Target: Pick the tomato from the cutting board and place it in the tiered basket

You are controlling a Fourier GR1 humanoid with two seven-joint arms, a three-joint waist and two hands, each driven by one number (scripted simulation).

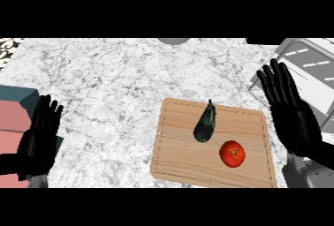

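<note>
A red tomato [232, 154] lies on the right half of a wooden cutting board [183, 159]. A dark green eggplant [205, 123] lies on the board just up and left of the tomato. My right hand [294, 119] hovers to the right of the board, fingers straight and pointing away, open and holding nothing. The white wire tiered basket [306, 66] stands at the far right, partly behind that hand. My left hand [39, 137] rests open at the lower left, far from the board.
A teal and pink block [13, 119] sits at the left edge beside my left hand. A grey round object [173, 40] shows at the counter's far edge. The marble counter [104, 88] spreads between the hands.
</note>
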